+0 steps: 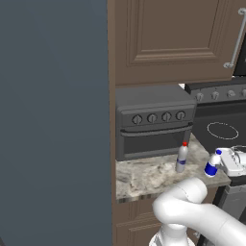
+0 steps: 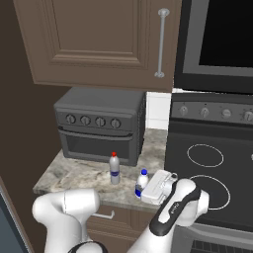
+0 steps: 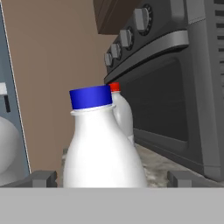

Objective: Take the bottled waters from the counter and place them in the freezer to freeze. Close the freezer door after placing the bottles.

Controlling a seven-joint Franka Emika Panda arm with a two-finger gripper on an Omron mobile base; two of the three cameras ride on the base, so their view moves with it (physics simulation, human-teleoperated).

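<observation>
We have our gripper (image 3: 107, 178) level with the blue-capped bottle (image 3: 103, 144), which stands straight ahead of the hand and very close, between our two finger tips (image 3: 41, 178). The tips sit one on each side of the bottle's lower body with a little space showing on both sides, so the fingers are spread and have not closed on it. From the left base view the gripper (image 1: 216, 163) meets the same bottle (image 1: 212, 165) from the stove side, and the bottle looks slightly tilted toward the hand; whether the pads actually touch it we cannot tell.

Just beyond the blue-capped bottle, a little to the hand's right and partly hidden behind it, stands the red-capped bottle (image 3: 120, 109), upright. In the right base view the red-capped bottle (image 2: 114, 169) is near the blue-capped bottle (image 2: 142, 183) but apart from it, both on the counter (image 2: 69, 173) near its front edge.

To the right of the hand's line of sight is the dark toaster oven (image 3: 175, 87), its knobs and handle facing the bottles. Farther ahead and to the hand's left is the slate blue-grey freezer door (image 1: 53, 120), well beyond both bottles. Behind the hand lies the black stovetop (image 2: 207, 163).
</observation>
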